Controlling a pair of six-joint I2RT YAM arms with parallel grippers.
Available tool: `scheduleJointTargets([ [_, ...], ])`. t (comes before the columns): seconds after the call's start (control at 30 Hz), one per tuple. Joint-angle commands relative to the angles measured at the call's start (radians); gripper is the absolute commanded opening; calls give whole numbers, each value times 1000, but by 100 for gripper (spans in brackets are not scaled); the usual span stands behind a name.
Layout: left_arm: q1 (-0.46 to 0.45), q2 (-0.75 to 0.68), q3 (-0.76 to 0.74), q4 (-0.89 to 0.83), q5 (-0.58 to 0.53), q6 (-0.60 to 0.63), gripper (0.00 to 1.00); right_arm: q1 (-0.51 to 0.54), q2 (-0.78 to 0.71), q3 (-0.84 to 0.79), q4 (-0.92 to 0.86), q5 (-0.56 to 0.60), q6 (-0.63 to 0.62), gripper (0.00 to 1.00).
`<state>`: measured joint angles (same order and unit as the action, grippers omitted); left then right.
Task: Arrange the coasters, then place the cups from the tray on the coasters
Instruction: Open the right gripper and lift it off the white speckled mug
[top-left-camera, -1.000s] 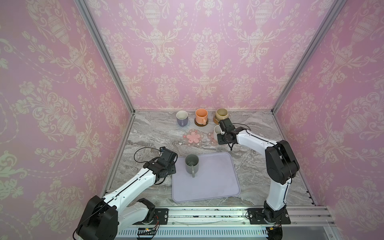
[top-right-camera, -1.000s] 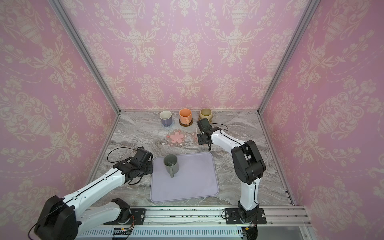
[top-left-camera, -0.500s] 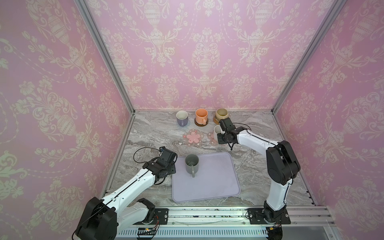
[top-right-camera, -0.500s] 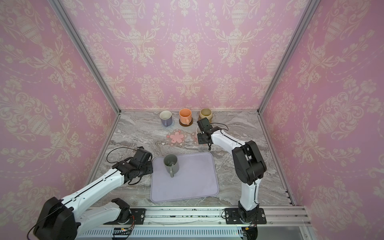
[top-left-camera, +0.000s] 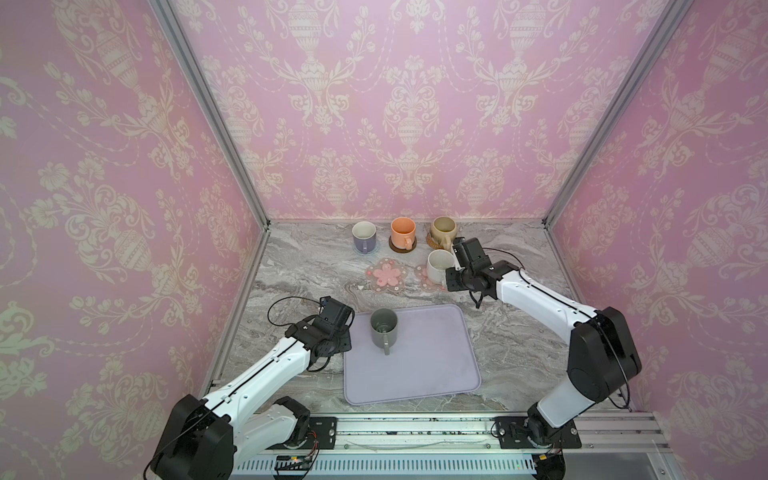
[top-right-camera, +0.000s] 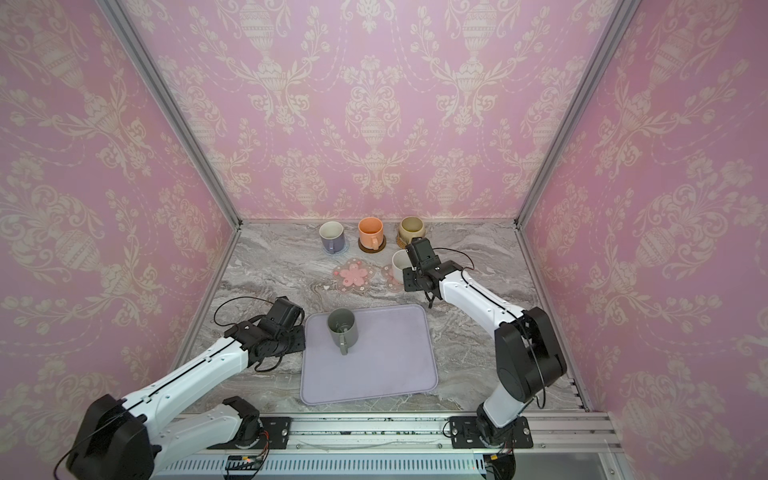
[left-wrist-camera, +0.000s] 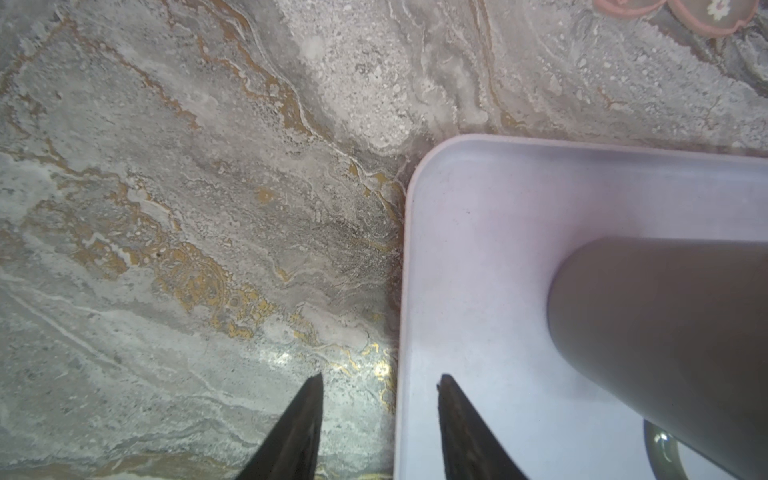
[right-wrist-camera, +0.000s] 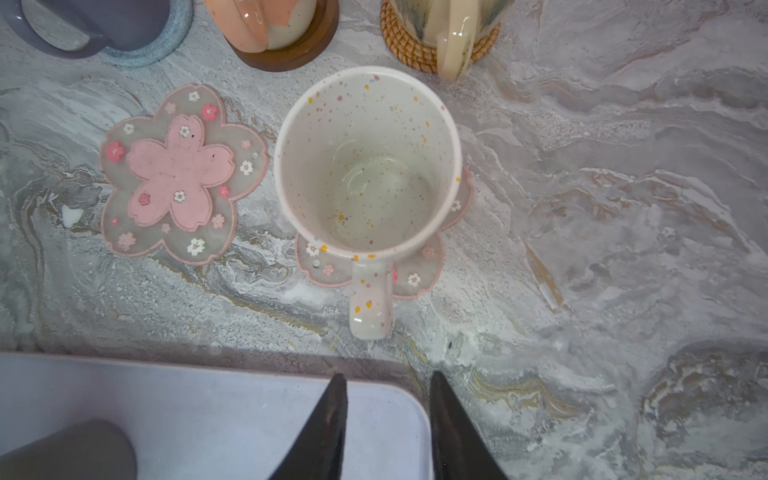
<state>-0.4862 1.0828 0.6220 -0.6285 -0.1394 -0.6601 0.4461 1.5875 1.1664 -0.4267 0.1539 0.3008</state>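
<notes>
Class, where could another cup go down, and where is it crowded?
Free: the tray right of the grey cup; the bare flower coaster beside the speckled cup; marble left of it. Crowded: the back row around the orange cup.

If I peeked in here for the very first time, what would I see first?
Probably the row of mugs against the pink patterned back wall: a lavender mug, an orange-peach mug and a rounded beige mug, each on its own coaster. Next, the bare pink flower-shaped coaster beside the white speckled mug mid-table, and one dark grey mug alone on the big lavender-grey tray in front.
</notes>
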Motion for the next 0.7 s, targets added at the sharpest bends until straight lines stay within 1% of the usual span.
scheduleJointTargets([
  [0.0, -5, -35, 27, -45, 17, 10, 48, -4, -82, -78, -20, 16, 42, 36],
  [0.3, -69, -61, 41, -45, 33, -8, 48, -3, -266, -204, -44, 57, 74, 38],
  [0.47, -111, -63, 74, -66, 20, -12, 48, -3, -308, -215, -86, 91, 74, 38],
  [0.67, -147, -84, 98, -70, 45, -26, 48, -4, -348, -251, -83, 88, 85, 39],
])
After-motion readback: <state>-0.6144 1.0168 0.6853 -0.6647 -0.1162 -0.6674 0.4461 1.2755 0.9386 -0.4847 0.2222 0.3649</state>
